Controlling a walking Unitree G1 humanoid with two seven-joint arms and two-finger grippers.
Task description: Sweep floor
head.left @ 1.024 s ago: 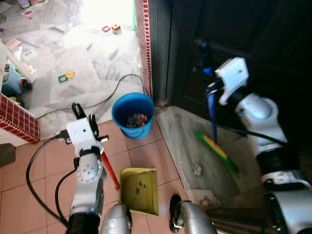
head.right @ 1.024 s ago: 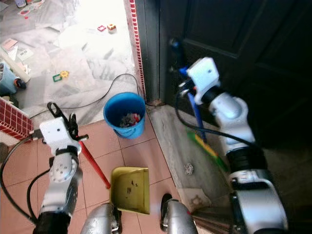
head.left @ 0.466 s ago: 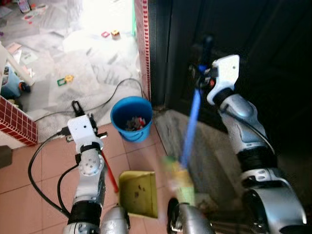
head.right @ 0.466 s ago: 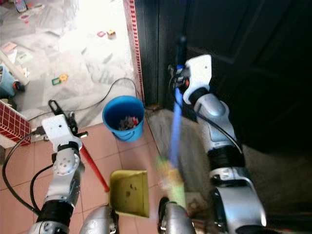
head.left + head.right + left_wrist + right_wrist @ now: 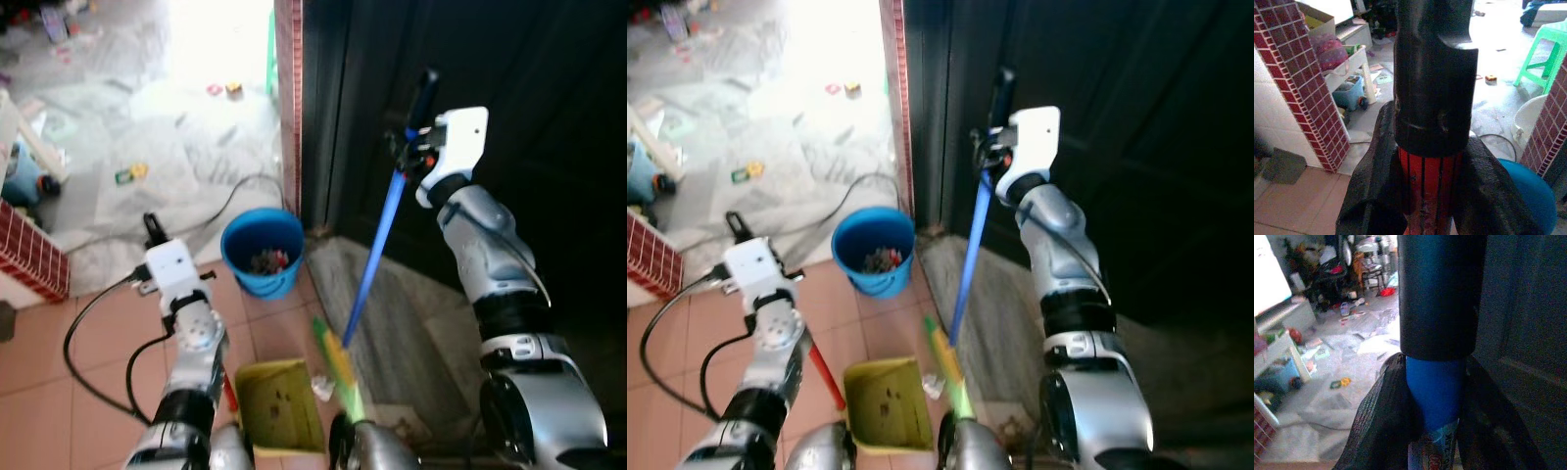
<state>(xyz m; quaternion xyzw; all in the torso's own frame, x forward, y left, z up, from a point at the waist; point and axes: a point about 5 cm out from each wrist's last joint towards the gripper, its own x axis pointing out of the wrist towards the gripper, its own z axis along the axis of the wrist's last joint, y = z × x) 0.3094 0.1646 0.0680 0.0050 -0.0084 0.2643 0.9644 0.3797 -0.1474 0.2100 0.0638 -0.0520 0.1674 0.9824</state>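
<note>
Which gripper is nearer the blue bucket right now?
Left. The left gripper, shut on the red dustpan handle, sits just beside the bucket on its left. The right gripper holds the broom handle higher up by the dark door.

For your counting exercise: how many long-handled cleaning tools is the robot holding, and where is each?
2. The blue-handled broom is in the right pincer by the dark door; the yellow dustpan on its red handle is in the left pincer.
</note>
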